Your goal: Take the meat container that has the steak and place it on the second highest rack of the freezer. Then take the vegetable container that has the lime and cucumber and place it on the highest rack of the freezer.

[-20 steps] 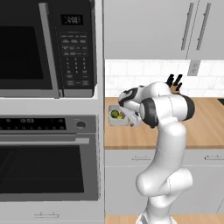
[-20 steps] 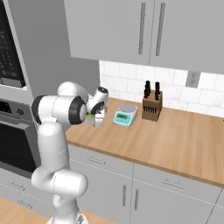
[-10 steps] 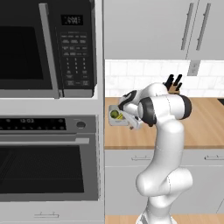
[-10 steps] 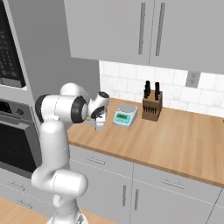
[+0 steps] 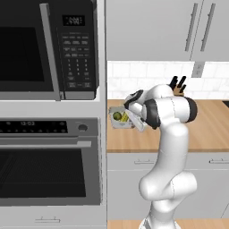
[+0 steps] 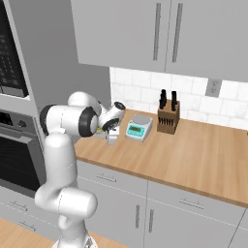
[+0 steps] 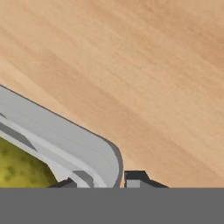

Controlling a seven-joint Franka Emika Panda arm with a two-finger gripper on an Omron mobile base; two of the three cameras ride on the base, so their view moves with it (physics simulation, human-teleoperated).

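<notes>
The vegetable container (image 5: 120, 117), with the lime (image 5: 117, 116) inside, sits on the wooden counter (image 6: 203, 155) beside the oven cabinet's side panel (image 5: 102, 112). The gripper (image 7: 101, 180) pinches its rim, one finger each side. A kitchen scale (image 6: 139, 128) and knife block (image 6: 168, 116) stand nearby.

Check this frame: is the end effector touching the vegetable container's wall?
Touching. In the hand view the end effector straddles the vegetable container rim, one fingertip on each side, pressed against the wall.

Light-grey vegetable container (image 7: 65, 135), wood-brown counter (image 7: 144, 70)
</notes>
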